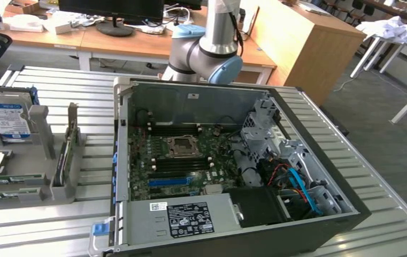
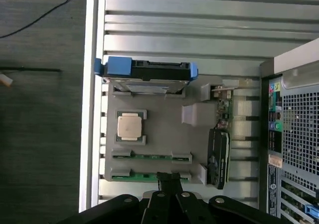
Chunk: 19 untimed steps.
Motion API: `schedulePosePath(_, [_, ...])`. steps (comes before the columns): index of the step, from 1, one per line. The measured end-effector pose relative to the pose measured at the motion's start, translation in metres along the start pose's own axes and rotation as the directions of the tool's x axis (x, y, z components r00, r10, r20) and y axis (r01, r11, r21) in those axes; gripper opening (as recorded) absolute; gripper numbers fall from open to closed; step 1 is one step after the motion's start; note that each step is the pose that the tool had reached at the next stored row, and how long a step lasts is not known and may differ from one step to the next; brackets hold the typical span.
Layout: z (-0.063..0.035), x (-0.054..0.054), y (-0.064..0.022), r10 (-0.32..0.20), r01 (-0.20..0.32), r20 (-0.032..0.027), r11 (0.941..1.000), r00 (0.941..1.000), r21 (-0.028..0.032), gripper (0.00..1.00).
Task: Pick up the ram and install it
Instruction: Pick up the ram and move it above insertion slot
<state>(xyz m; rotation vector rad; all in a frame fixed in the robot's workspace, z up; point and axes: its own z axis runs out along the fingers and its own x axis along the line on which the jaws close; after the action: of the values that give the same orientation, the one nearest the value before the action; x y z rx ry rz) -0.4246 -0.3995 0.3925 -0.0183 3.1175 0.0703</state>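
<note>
The tabletop (image 2: 199, 15) is ribbed, dull silver metal. The holder (image 2: 164, 134) looks like matt grey plastic. The ram (image 2: 142, 176) is green circuit board; the processor chip (image 2: 129, 126) has a smooth metal lid.

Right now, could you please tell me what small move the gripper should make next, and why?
Probably open the jaws: the gripper is shut, hovering above the grey tray with its tips by the nearest ram, which lies in its slot.

Even, bright indoor light w/ soft shadows

Green ram (image 2: 149, 157), silver CPU (image 2: 129, 125), blue/white-label HDD (image 1: 7, 119).
</note>
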Motion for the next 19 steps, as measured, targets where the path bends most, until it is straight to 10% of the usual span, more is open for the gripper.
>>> schedulePosePath(10, [0.0004, 0.0000, 0.0000, -0.181, 0.181, -0.0077, 0.9834, 0.9834, -0.0051, 0.11])
schedulePosePath(19, [0.0008, 0.0000, 0.0000, -0.339, 0.339, -0.0138, 0.9408, 0.9407, -0.0107, 0.11])
